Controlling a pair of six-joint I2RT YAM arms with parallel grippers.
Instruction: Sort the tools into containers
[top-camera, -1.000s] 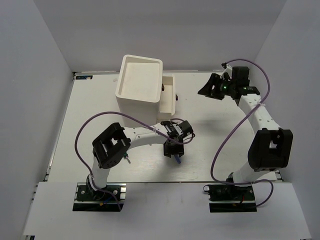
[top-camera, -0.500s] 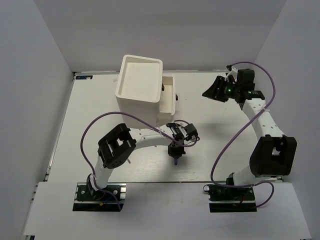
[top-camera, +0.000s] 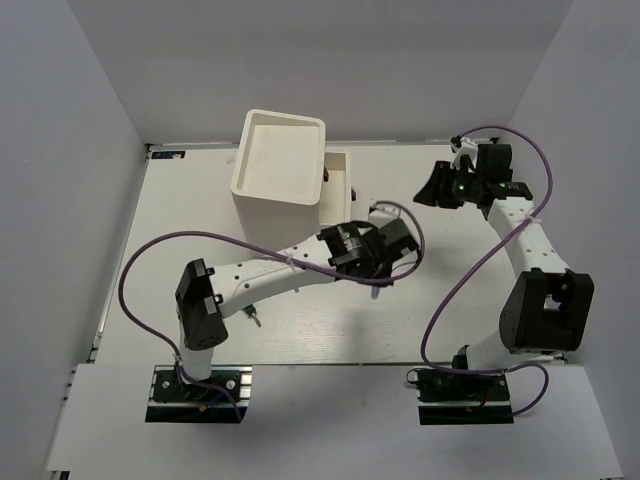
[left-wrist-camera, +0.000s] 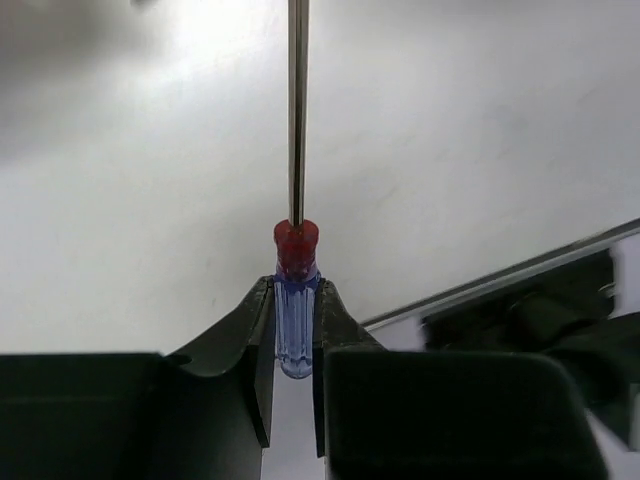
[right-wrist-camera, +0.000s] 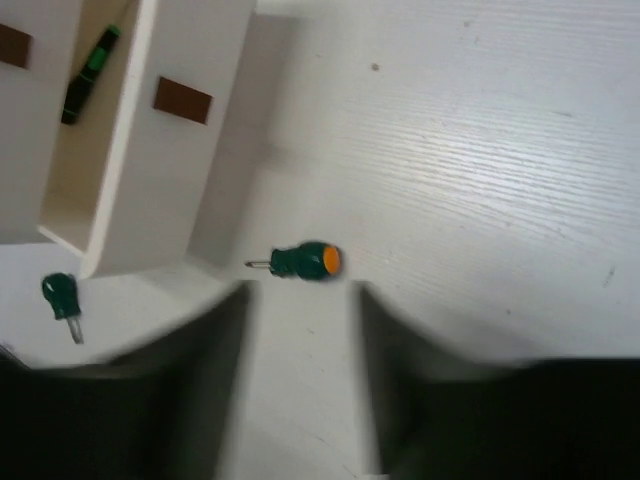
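Bright, even light with soft shadows; the right pincer (right-wrist-camera: 300, 390) looks motion-blurred, dark.

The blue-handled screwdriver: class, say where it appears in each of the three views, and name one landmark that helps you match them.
Top external: mostly hidden under the left gripper, right of centre.
Left wrist: blue-handled screwdriver bottom centre, clamped between the fingers, shaft pointing up.
Right wrist: not in it.
Shared landmark: the white tabletop.

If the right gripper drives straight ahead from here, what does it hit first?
Probably the stubby green screwdriver with the orange end cap, lying on the table just beyond the right gripper. The open drawer sits further left; depth is uncertain.
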